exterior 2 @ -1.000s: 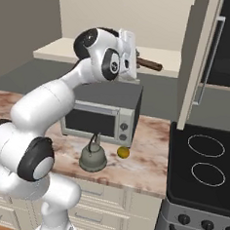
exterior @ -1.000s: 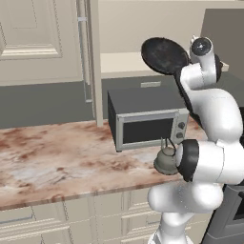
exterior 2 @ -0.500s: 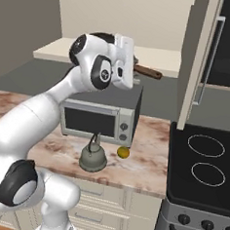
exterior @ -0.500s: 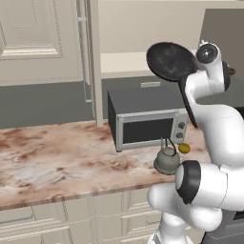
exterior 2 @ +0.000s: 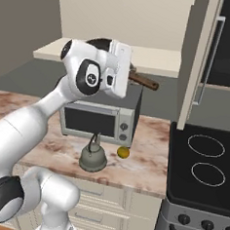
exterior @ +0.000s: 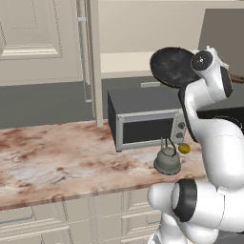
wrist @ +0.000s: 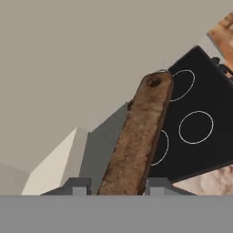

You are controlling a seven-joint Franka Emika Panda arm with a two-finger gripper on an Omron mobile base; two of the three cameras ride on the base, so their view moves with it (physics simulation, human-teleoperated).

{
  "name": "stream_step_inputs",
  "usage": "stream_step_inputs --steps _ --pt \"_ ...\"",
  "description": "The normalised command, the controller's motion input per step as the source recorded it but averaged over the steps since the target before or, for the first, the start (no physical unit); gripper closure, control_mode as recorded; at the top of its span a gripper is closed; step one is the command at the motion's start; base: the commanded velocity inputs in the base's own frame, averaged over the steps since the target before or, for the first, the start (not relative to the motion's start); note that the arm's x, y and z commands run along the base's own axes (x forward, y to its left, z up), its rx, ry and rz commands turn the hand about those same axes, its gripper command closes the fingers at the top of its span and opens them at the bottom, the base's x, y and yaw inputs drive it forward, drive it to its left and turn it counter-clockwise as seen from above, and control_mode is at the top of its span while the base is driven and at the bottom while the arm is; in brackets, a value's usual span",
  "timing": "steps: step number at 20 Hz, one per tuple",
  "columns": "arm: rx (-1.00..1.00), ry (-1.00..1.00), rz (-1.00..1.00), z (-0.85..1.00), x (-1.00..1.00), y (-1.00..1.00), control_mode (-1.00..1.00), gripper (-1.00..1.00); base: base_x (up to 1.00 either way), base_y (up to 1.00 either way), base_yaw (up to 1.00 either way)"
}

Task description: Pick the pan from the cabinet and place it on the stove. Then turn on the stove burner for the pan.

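Since a second ago: my arm has drawn back from the cabinet and lowered, carrying the pan along.

Left base view: pan point(exterior: 174, 66), black, held in the air on edge above the microwave point(exterior: 147, 120); kettle point(exterior: 167, 160) and a small yellow fruit point(exterior: 184, 148) on the bench point(exterior: 57, 162).

Right base view: pan handle juts toward the stove point(exterior 2: 205, 165); cabinet point(exterior 2: 202, 55) door open.

Hand view: end effector point(wrist: 117, 185) pinching the brown handle, stove rings beyond.

Status: pick done; placing and burner knob outstanding.
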Motion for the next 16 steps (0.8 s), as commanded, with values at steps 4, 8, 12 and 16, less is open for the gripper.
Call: stream_step_inputs --steps 4,8,12,16 --pt "0.0 0.0 -0.13 -0.19 -0.57 -0.01 -1.0 1.0 0.0 0.0 0.0" --pt "0.0 0.0 -0.14 -0.24 -0.69 -0.07 -1.0 1.0 0.0 0.0 0.0" --pt "0.02 0.0 -0.15 -0.22 -0.68 -0.09 -1.0 1.0 0.0 0.0 0.0" --pt "0.03 0.0 -0.14 -0.18 -0.6 -0.16 -1.0 1.0 0.0 0.0 0.0"
